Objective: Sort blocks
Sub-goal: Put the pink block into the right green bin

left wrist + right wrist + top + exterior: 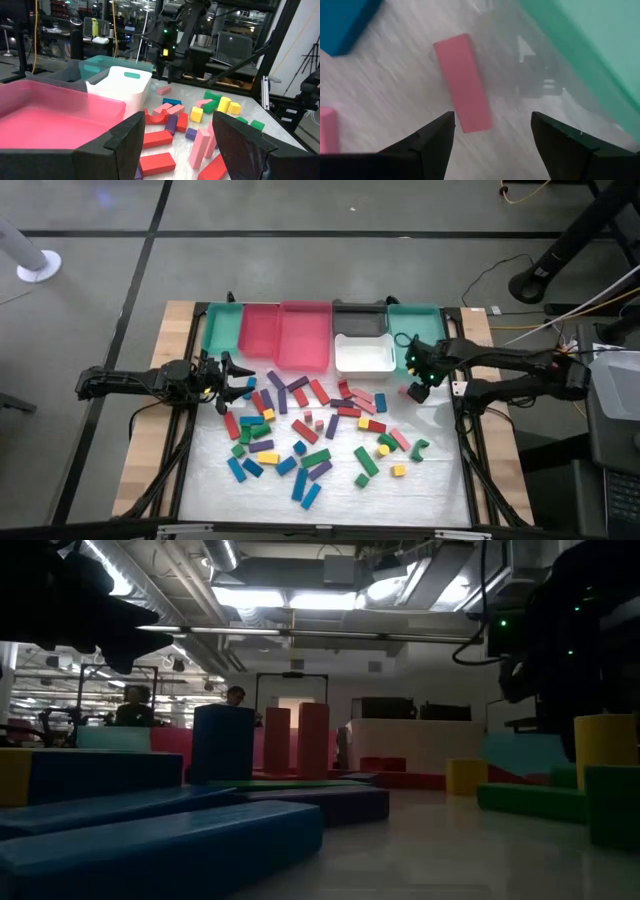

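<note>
Beside the teal tray [437,320], the right gripper [417,381] was held spread over a pink block [463,81]; the left gripper [232,380], also spread, was kept beside the scattered blocks [310,430].

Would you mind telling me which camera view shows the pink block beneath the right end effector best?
The right wrist view: the pink block lies flat just ahead of the open right end effector. The high view shows it small, the left wrist view distant, and the low view not identifiably.
</note>
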